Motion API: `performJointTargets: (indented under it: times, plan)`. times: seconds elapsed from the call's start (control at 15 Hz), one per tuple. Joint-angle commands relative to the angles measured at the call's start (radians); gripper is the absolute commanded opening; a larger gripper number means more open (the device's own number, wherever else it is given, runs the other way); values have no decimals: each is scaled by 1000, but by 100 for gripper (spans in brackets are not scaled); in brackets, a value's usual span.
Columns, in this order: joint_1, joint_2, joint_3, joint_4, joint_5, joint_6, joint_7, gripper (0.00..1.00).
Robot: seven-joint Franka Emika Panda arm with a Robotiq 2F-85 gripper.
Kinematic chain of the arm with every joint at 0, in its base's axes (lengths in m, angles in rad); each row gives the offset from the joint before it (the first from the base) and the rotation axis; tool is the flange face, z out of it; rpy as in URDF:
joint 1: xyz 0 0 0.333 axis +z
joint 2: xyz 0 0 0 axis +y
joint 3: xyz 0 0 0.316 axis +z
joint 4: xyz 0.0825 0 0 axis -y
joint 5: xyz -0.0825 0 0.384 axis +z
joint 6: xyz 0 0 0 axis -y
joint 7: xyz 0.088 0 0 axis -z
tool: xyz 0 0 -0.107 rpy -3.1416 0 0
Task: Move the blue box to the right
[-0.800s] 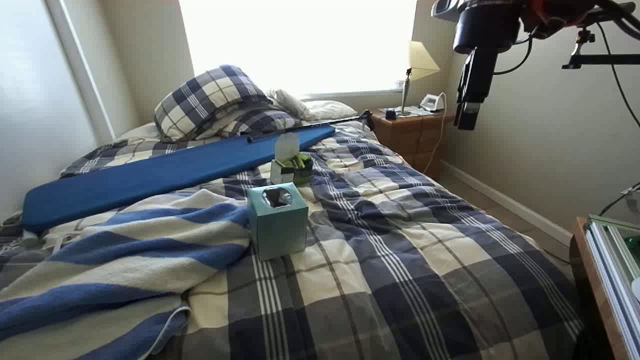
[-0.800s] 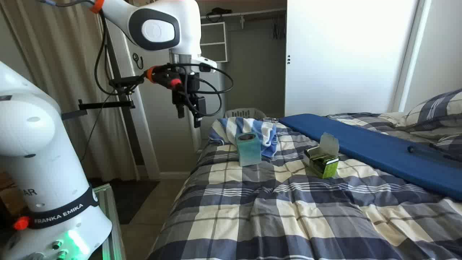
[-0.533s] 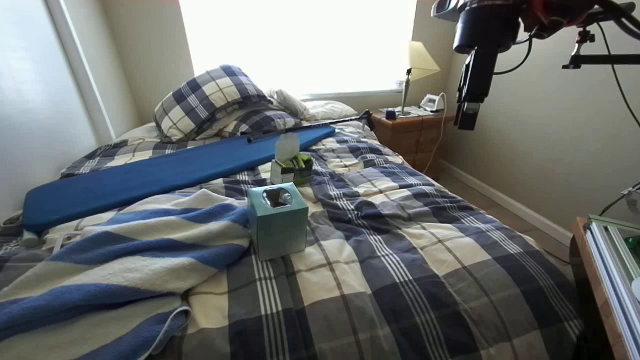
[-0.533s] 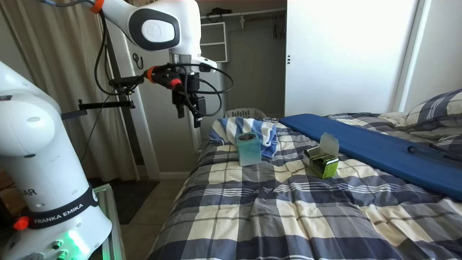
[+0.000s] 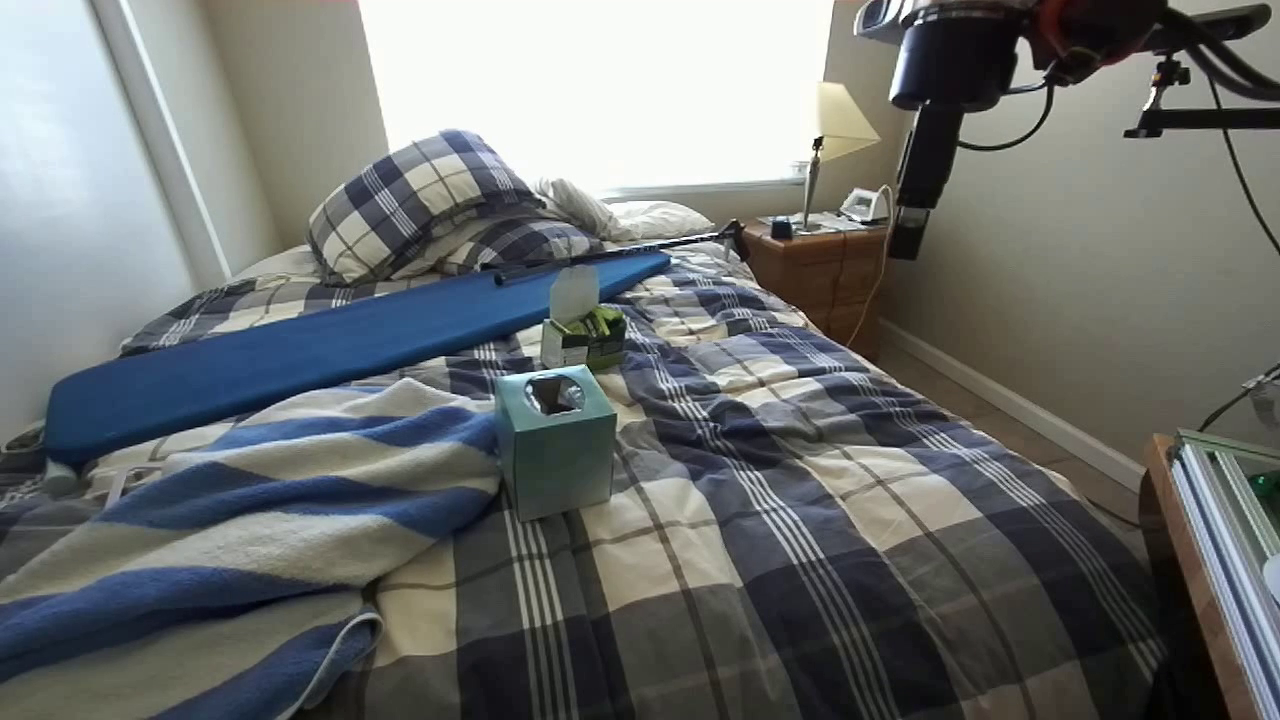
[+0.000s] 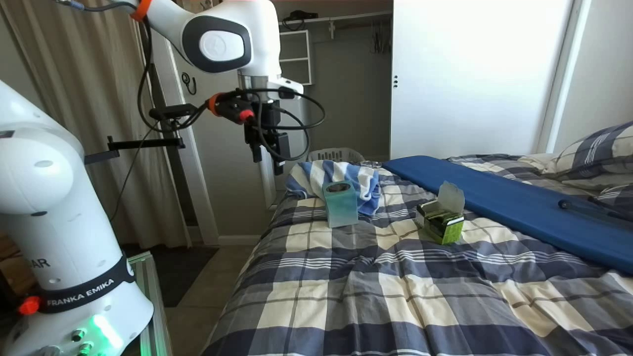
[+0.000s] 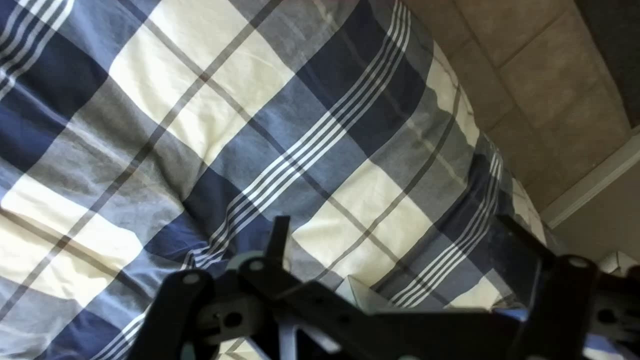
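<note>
A: Teal tissue box (image 5: 558,455), position?
B: Upright, just beside the striped towel (image 5: 300,500); contact unclear.
A: Pincer (image 6: 267,164)?
B: Spread wide; hangs in the air, well away from the towel.
A: Other items?
B: Green carton (image 5: 590,350), apart from the towel. Blue ironing board (image 5: 330,345), beyond the towel in an exterior view.

"What carries everything here?"
"The plaid-covered bed (image 5: 820,570), rumpled, with the blue box (image 5: 562,465) standing upright on it."
"What lies round that box?"
"In an exterior view, the striped towel (image 5: 300,510) lies heaped just left of it, and the open green-and-white carton (image 5: 606,348) sits behind it, the two apart."
"Anything farther from the box?"
"There, the long blue board (image 5: 300,345) slants behind it, reaching well to its left, with pillows (image 5: 430,210) well behind the box."
</note>
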Motion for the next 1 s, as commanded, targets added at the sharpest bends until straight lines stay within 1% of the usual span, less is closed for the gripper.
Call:
performJointTargets:
  times: [0.0,0.13,0.33,0.53,0.6,0.67,0.73,0.93]
  plan:
    - [-19,168,5,87,33,123,46,100]
    - [-17,257,8,138,59,193,84,100]
    - [13,393,23,237,176,258,121,100]
    - [22,500,68,351,308,241,180,100]
    - [15,533,87,383,319,256,231,100]
    - [11,563,102,415,331,246,260,100]
    - [5,597,114,443,323,256,315,100]
    - [-5,689,130,517,311,266,412,100]
